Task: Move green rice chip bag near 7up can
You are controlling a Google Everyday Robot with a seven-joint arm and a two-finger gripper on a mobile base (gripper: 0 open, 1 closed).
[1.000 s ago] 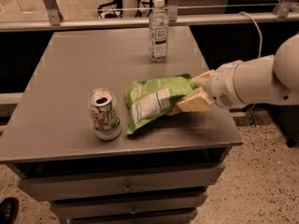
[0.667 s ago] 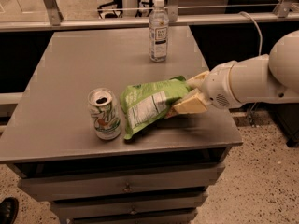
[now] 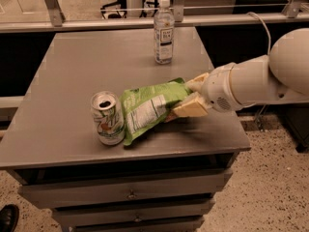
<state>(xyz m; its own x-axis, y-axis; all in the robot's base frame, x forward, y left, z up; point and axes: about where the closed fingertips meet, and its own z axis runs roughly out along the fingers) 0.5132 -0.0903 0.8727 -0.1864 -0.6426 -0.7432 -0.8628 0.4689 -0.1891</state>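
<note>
The green rice chip bag (image 3: 147,109) is a crinkly light-green bag with a white label panel. It lies tilted near the front of the grey table (image 3: 72,66), its left end touching or almost touching the 7up can (image 3: 107,118). The can stands upright with its top open, at the front left of the table. My gripper (image 3: 189,96) comes in from the right on a white arm and is opening at the right end of the bag, one cream finger above it and one below.
A clear plastic water bottle (image 3: 163,31) with a white cap stands at the back of the table. The table has drawers below its front edge. A metal rail (image 3: 145,21) runs behind it. A black shoe (image 3: 7,218) is at the bottom left on the floor.
The arm and the bag have shifted slightly left, bringing the bag's left end closer against the can. The can and bottle have not moved.
</note>
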